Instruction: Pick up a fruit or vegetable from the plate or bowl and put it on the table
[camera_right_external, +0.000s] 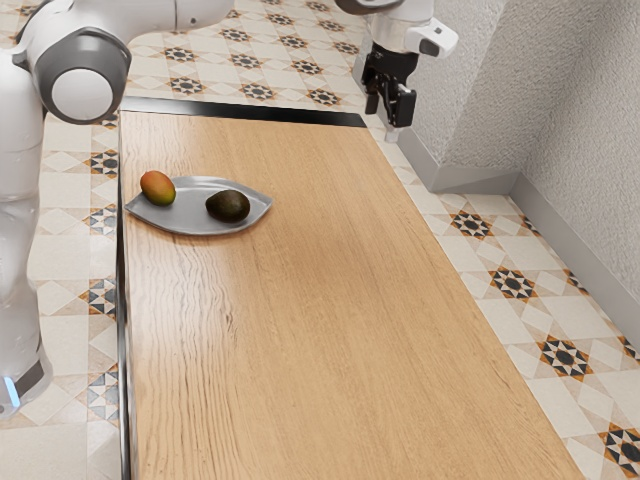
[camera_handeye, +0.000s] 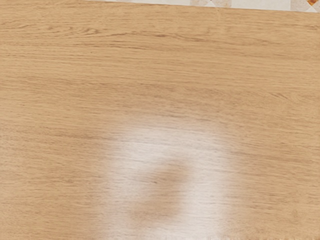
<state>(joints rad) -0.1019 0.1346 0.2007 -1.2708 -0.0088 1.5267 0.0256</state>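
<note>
Gripper (camera_right_external: 388, 116) spread, empty | wooden table (camera_right_external: 330, 300), grey plate (camera_right_external: 188, 218) | star-patterned tile floor (camera_right_external: 515, 310), rough pale wall (camera_right_external: 575, 120)

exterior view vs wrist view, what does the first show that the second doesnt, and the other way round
Exterior view: the mango and avocado on the grey plate, the arm, its gripper, the textured wall and the black strip at the table's end.

Wrist view: a blurred pale patch; I can't tell what it is.

Both: the wood-grained table and some tiled floor.
</note>
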